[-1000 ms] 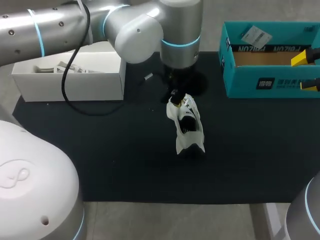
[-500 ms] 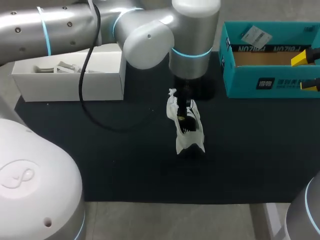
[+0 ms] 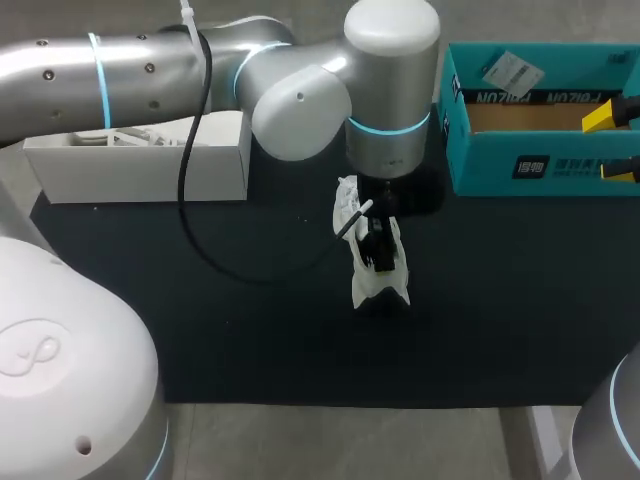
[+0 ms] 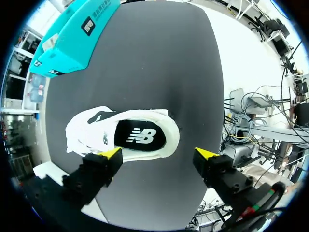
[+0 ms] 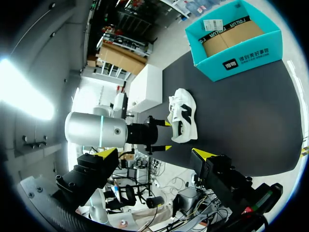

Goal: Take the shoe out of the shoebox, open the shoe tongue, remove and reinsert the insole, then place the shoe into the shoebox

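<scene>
Mid-frame on the black worktop (image 3: pixel 250 330), the white sneaker (image 3: pixel 378 262) lies out of the teal cardboard shoebox (image 3: pixel 540 165) with its dark insole (image 4: pixel 140 136) seated, the left hand (image 4: pixel 158 153) released above it and the right hand (image 5: pixel 155 153) released and empty by that shoebox, so boxing the sneaker, at least, looks not yet done.

White sneaker (image 3: pixel 380 275) mid-way on the dark mat (image 3: pixel 250 330), seemingly upright, black insole (image 4: pixel 140 137) inside, teal shoebox (image 3: pixel 540 165) open, well apart.
</scene>
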Controlling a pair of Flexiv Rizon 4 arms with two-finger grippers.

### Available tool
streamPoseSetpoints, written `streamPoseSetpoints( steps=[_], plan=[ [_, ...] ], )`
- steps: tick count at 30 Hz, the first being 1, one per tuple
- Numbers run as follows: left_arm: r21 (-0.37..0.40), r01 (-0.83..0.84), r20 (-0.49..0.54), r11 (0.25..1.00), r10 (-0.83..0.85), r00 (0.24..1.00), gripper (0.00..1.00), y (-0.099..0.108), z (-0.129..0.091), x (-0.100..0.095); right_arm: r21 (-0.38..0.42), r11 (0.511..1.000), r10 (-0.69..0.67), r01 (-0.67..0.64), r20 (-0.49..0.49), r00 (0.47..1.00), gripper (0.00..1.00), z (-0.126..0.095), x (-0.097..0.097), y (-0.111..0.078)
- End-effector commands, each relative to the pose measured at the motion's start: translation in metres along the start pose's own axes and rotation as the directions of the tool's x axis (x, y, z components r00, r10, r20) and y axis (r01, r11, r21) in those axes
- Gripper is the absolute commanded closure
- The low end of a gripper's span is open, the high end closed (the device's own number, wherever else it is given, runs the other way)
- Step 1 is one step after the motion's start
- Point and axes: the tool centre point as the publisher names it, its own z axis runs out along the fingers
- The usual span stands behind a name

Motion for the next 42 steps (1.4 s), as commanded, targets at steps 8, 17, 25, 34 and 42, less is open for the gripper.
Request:
streamPoseSetpoints(
  steps=[8, 17, 25, 34, 42],
  plan=[
    [-0.039, -0.066, 0.033, 0.997, 0.067, 0.997, 0.02, -0.020, 0.027, 0.018, 0.001, 1.000, 0.001, -0.001, 0.002, 1.000, 0.00, 0.001, 0.000, 0.000],
    [-0.047, -0.050, 0.024, 0.998, 0.051, 0.998, 0.08, -0.021, 0.056, 0.022, 0.001, 1.000, 0.001, -0.001, 0.002, 1.000, 0.00, 0.001, 0.000, 0.000],
    [-0.062, -0.056, -0.006, 0.996, 0.056, 0.998, 0.13, -0.017, 0.070, 0.022, 0.001, 1.000, 0.001, -0.001, 0.002, 1.000, 0.00, 0.001, 0.000, 0.000],
    [-0.107, -0.059, -0.021, 0.993, 0.057, 0.998, 0.43, -0.019, 0.090, 0.022, 0.001, 1.000, 0.001, -0.001, 0.002, 1.000, 0.00, 0.001, 0.000, 0.000],
    [-0.098, -0.062, -0.018, 0.993, 0.061, 0.998, 1.00, -0.019, 0.088, 0.024, 0.001, 1.000, 0.001, -0.001, 0.002, 1.000, 0.00, 0.001, 0.000, 0.000]
  ],
)
